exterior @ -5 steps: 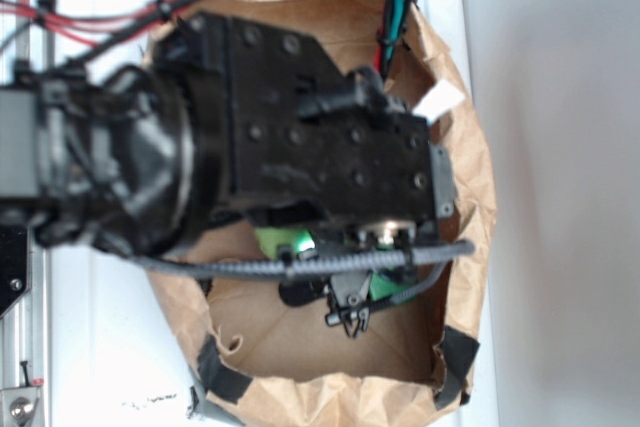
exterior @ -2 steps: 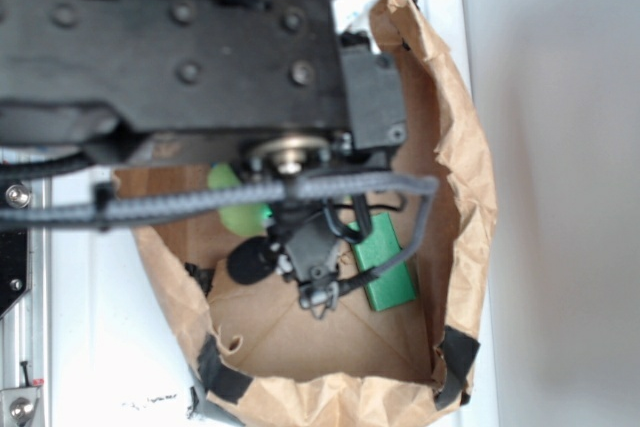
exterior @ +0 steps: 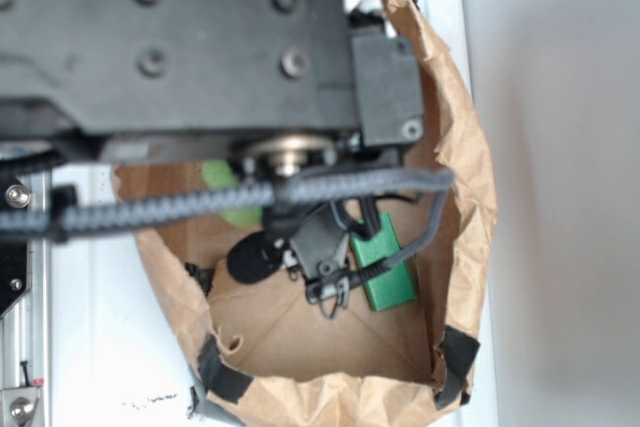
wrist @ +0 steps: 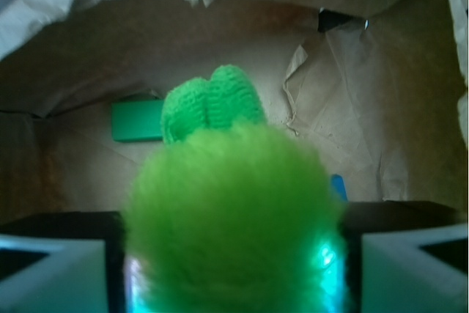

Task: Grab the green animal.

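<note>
– What is blocked? The upper frame is filled by the arm (exterior: pixel 180 47); paper bag walls (exterior: pixel 465 177) enclose all sides.
– Free room? Bare floor is seen lower centre, seemingly; a green block (exterior: pixel 385 267) lies right.

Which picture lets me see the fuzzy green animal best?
The wrist view: the green animal fills the middle, fuzzy body between the pincer fingers. In the exterior view only a lime sliver peeks from under the arm.

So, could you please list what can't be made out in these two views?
- Exterior: the green animal is mostly hidden under the arm and cable.
- Exterior: the gripper is too small and dark to read.
- Wrist: the blue block is a sliver behind the animal.
- Wrist: finger contact with the animal is cut off by the bottom edge.
</note>
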Controlling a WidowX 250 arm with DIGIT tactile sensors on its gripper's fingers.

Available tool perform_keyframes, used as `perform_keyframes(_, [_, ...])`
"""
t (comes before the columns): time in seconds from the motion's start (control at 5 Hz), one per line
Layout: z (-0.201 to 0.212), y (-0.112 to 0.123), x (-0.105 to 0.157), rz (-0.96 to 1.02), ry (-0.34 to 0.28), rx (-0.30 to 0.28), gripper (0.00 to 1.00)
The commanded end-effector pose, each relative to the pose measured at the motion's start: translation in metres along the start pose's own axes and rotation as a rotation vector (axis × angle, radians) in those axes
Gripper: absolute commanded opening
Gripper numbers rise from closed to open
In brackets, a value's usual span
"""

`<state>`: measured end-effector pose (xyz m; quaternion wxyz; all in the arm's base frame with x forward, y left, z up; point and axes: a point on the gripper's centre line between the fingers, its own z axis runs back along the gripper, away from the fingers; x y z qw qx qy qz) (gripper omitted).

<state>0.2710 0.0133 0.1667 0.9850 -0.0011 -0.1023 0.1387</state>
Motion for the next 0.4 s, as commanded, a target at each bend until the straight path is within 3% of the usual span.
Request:
perform_keyframes(0.0, [0.0304,-0.0013,0.0108,0.011,-0.095,-0.04,0.0])
perform_keyframes(0.2, [0.027,-0.0056,0.0112,0.008,-0.101,0.002,0.0])
